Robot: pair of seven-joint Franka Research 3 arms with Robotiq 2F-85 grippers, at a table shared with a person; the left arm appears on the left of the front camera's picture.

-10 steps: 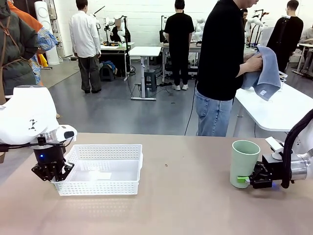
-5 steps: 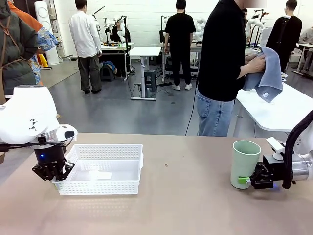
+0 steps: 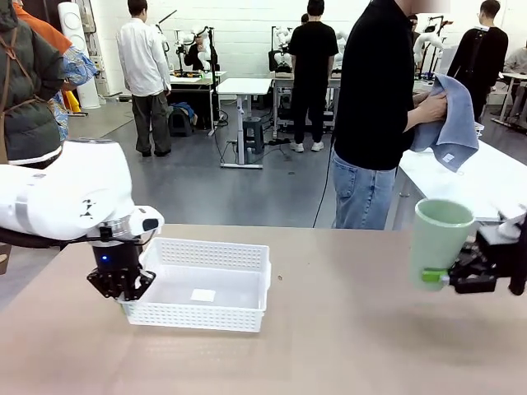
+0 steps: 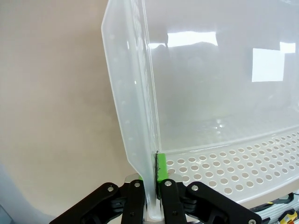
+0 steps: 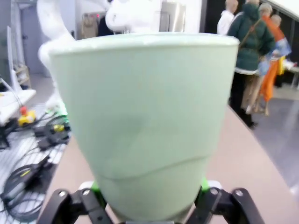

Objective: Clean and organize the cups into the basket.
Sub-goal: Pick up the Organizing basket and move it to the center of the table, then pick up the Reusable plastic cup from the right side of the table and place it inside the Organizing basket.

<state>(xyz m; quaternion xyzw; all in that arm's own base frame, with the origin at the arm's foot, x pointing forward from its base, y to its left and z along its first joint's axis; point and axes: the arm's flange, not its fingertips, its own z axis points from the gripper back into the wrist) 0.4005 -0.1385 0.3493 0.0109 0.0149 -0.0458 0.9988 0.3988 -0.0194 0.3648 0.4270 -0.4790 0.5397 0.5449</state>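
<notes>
Left gripper [image 3: 123, 294] pinches the basket [image 3: 218, 245] end wall, right gripper [image 3: 433, 276] clamps the mint cup [image 3: 440, 234]; the basket's white sticker [image 3: 202, 295] is too small to read.

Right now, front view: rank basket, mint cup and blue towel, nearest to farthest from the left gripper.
1. basket: left wall clamped in the left gripper.
2. mint cup: right side, in the right gripper.
3. blue towel: beyond the table, far right.
</notes>
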